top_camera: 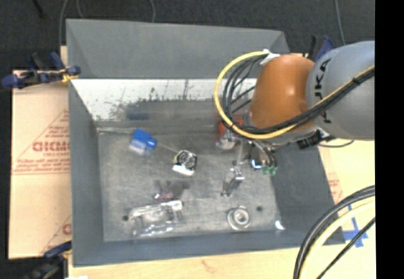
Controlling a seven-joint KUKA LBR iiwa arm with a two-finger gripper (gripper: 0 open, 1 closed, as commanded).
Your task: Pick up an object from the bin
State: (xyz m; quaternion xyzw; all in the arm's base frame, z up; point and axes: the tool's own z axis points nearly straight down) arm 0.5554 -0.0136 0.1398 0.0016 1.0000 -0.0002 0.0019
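The gripper (232, 183) hangs low over the floor of the bin (85, 170), right of centre. A round metal ring (238, 218) lies near it, toward the front wall. Whether the jaws stand apart or together cannot be told. The orange cover (281, 91) hides the wrist. Leftward lie a silver-and-black round piece (185, 161), a blue cap (142, 141), a dark scrap (167, 192) too small to identify, and a clear wrapper (154, 216).

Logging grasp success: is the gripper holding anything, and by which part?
It cannot be told. The gripper is low in the bin near the round metal ring; no held thing is visible.
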